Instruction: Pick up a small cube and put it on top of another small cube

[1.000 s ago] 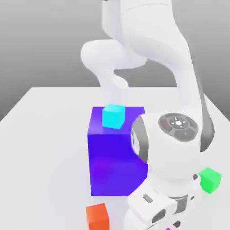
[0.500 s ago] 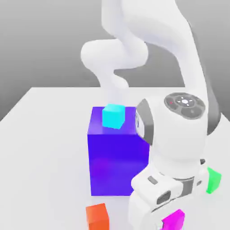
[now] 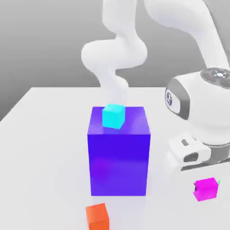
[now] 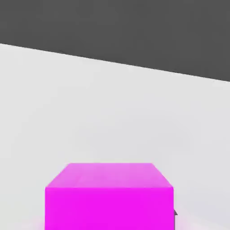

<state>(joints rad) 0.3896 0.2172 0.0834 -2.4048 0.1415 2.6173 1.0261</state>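
Note:
The small magenta cube (image 3: 206, 189) hangs just under my white hand at the exterior view's right, above the table. My gripper (image 3: 202, 174) is shut on it; the fingers themselves are hidden by the hand and the cube. In the hand view the magenta cube (image 4: 109, 197) sits close in front of the camera, over white table. The green cube (image 3: 219, 181) is almost wholly covered by the magenta one; a thin green edge peeks out at its upper right corner.
A big purple-blue block (image 3: 119, 150) stands mid-table with a cyan cube (image 3: 113, 116) on top. A small orange cube (image 3: 97, 216) lies in front of the block. The white table (image 3: 45, 134) stretches toward the exterior view's left.
The gripper closed on the magenta cube, then the hand rose and swung to the exterior view's right with it. The cube now covers the green cube.

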